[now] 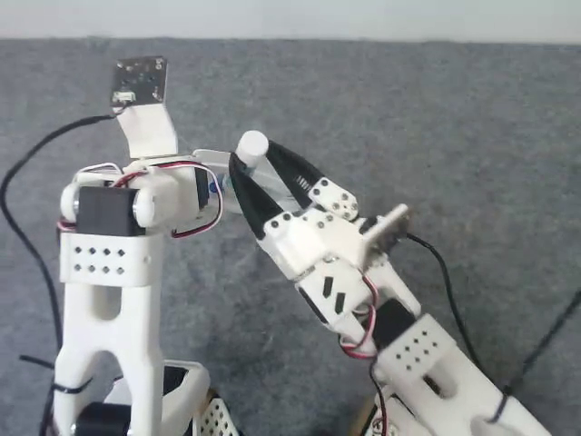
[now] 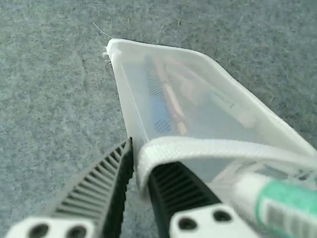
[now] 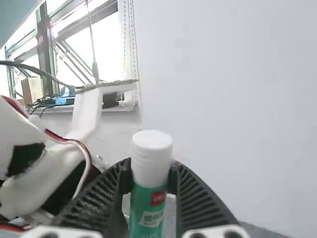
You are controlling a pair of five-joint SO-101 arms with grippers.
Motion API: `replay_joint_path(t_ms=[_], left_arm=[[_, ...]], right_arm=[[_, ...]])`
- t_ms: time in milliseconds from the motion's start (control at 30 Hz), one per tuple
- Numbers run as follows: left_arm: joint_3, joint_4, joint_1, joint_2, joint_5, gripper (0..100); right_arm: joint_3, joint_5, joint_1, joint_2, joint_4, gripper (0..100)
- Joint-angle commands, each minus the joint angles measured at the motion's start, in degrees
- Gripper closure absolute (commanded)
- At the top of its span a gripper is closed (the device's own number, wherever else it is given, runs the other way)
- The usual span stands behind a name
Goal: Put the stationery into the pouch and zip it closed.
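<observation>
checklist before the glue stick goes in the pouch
1. Right jaws shut on glue stick: ok.
2. Left jaws clamped on pouch rim: ok.
3. Glue stick close to the pouch mouth: ok.
4. Mouth open wide enough for it: cannot tell.
5. Pens lying inside the pouch, clear of the rim: ok.
6. Zip pull within reach: cannot tell.

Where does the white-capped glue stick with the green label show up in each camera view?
High view: glue stick centre, in the right gripper.
Left wrist view: beside the translucent pouch rim, which the left gripper pinches.
Right wrist view: upright mid-frame, clamped.
Shared landmark: its white cap.
</observation>
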Motion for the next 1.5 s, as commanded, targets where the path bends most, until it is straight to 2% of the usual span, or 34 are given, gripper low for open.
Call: replay_joint_path(t_ms=[0, 200, 467, 567, 767, 833, 1067, 1267, 1367, 1467], left_arm=[[-1.8, -0.4, -0.4, -0.3, -0.5, 99], [-1.7, -0.4, -0.4, -0.3, -0.5, 99], [-1.7, -0.4, -2.9, -0.3, -0.5, 99], [-1.7, -0.4, -2.8, -0.3, -0.5, 99], [-1.7, -0.4, -2.8, -0.3, -0.5, 99], [-1.7, -0.4, -2.8, -0.3, -0.5, 99], [-1.7, -0.4, -2.8, -0.3, -0.5, 99], [-1.7, -0.4, -2.8, -0.3, -0.5, 99], [-1.7, -0.4, -2.8, -0.3, -0.5, 99], [-1.7, -0.4, -2.8, -0.3, -0.5, 99]], right_arm=[[-0.5, 1.2, 2.3, 4.5, -4.4, 99.2], [0.5, 11.8, 4.1, 8.0, -5.5, 99.2], [3.3, 20.3, 4.0, 7.8, -5.4, 99.2], [3.7, 20.8, 3.1, 7.9, -5.3, 97.8], [5.7, 20.5, 1.7, 7.8, -5.3, 77.9], [5.8, 20.4, 1.7, 7.8, -5.3, 75.8], [5.8, 20.4, 1.6, 7.7, -5.3, 81.6], [5.8, 20.3, 1.5, 5.0, -4.0, 81.8], [4.8, 16.4, 1.5, -1.0, 4.6, 82.7], [1.3, 10.9, 1.5, -8.1, 16.8, 90.3]])
